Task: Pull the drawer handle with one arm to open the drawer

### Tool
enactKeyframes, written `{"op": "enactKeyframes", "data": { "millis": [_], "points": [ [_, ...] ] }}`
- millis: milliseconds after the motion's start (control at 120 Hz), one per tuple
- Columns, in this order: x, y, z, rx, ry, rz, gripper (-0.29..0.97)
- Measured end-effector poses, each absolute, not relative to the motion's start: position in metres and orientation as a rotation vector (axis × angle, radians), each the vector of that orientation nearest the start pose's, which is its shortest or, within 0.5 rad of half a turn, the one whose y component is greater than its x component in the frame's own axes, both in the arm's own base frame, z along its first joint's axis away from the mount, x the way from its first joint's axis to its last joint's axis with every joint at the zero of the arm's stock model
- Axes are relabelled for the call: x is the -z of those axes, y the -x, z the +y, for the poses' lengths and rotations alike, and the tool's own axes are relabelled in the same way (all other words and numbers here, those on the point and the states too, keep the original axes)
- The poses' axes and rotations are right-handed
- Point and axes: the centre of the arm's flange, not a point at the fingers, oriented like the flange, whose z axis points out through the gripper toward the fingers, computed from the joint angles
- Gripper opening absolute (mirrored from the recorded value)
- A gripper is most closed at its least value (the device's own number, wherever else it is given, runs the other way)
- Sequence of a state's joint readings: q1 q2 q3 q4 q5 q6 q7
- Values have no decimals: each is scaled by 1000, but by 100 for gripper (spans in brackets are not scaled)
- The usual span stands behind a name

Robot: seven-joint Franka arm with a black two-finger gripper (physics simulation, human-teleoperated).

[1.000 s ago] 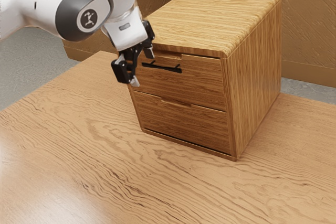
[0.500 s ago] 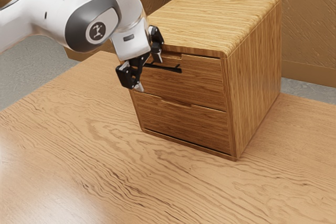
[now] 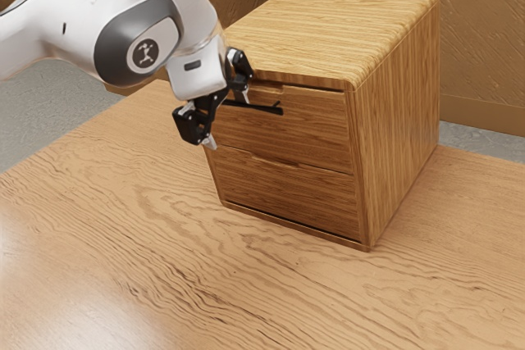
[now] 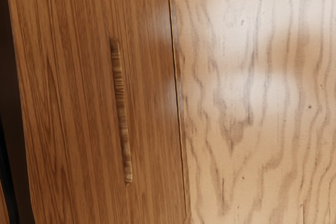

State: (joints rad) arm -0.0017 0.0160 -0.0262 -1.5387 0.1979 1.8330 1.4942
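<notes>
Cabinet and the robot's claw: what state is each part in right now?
Top drawer, shut.
Bottom drawer, shut.
Handle, its end between the fingers, not gripped.
Gripper, open.

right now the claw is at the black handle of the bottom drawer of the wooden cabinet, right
Not quite. The black handle is on the top drawer, not the bottom one. The exterior view shows the claw at that handle's end, on the wooden cabinet.
</notes>
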Motion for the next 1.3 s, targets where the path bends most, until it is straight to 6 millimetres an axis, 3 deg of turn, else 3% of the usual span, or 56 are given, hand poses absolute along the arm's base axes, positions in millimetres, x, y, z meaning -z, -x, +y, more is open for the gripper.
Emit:
{"op": "enactKeyframes", "data": {
  "millis": [267, 525, 733, 800, 867, 958, 1033, 1058, 1092, 1133, 1175, 1208, 1250, 1300],
  "points": [
    [-654, -570, -1, 80, 2001, 1989, 67],
    [-657, -539, 0, 68, 1996, 1998, 65],
    [-648, -520, 1, 44, 2005, 2009, 75],
    [-646, -505, 1, 38, 2005, 2012, 83],
    [-646, -490, 0, 36, 2002, 2011, 80],
    [-645, -455, 0, 33, 1993, 2005, 62],
    [-644, -420, 2, 26, 1982, 1990, 56],
    [-645, -406, 1, 27, 1971, 1982, 46],
    [-659, -379, 12, 35, 1988, 1912, 37],
    [-693, -344, 19, 60, 2005, 1796, 44],
    [-743, -310, 5, 104, 1984, 1707, 49],
    [-770, -291, -8, 129, 1980, 1666, 52],
    [-790, -274, -4, 200, 2073, 1612, 55],
    [-795, -263, 25, 278, 2235, 1538, 58]
  ]
}}
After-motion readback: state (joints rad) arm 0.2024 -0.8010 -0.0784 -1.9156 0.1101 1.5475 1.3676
